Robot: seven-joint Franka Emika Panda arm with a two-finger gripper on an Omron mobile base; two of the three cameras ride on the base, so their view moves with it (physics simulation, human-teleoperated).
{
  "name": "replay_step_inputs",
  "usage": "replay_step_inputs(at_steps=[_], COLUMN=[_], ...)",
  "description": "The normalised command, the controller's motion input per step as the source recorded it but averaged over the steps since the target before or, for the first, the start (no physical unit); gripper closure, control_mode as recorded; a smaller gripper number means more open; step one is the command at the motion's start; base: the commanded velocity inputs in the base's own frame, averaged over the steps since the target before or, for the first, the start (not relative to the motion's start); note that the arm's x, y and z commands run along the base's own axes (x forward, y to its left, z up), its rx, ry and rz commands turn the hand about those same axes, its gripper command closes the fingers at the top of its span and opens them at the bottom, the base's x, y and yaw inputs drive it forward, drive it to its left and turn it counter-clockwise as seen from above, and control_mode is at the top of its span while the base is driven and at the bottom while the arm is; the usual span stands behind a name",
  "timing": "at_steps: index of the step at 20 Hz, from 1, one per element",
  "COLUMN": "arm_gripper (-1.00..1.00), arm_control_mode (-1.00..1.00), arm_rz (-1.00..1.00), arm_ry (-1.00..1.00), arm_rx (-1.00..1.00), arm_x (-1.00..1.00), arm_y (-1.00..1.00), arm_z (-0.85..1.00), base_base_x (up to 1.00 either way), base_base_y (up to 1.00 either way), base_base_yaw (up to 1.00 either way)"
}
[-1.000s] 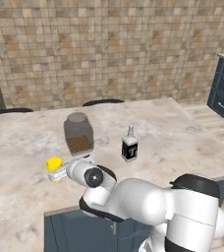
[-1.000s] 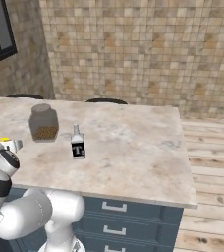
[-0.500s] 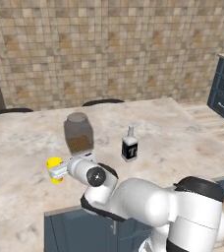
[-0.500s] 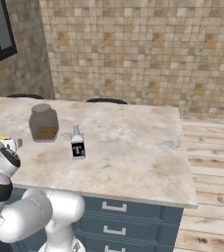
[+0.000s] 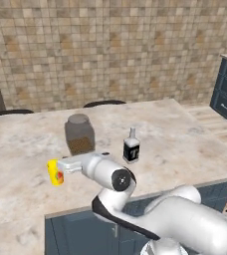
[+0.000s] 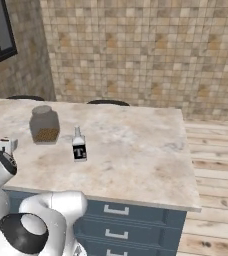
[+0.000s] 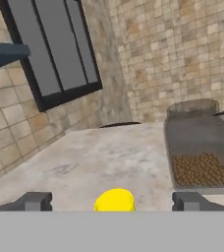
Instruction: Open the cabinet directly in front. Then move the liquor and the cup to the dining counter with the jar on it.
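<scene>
Looking along the hand, I see the gripper spread wide, with the yellow cup standing between its finger tips, not pinched. On the dining counter this cup bears a red mark. Just beside it the jar holds brown contents. Near the jar stands the liquor, its black label reading a white "T".

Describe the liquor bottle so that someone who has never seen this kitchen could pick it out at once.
Find the beige marbled dining counter in front of the tiled wall. Near its middle, just right of the squat glass jar of brown contents, stands the liquor bottle. It is the slimmest thing there, with a pale neck and a black label bearing a white T, unlike the short yellow cup at the counter's near edge.
</scene>
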Motion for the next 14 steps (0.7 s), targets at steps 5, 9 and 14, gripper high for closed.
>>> replay_step_inputs(at_steps=[5,9,14], arm_gripper=[-1.00,-1.00,-1.00], arm_control_mode=[-1.00,-1.00,-1.00], arm_rz=[-0.03,-0.02,0.00], arm_ry=[0.07,-0.02,-0.34], arm_rx=[0.27,0.31,0.25], arm_x=[-1.00,-1.00,-1.00], arm_y=[-0.75,-0.99,-1.00], arm_z=[1.00,0.80,0.34], base_base_x=[0.00,0.00,0.00], base_base_y=[0.00,0.00,0.00], base_base_yaw=[0.00,0.00,0.00])
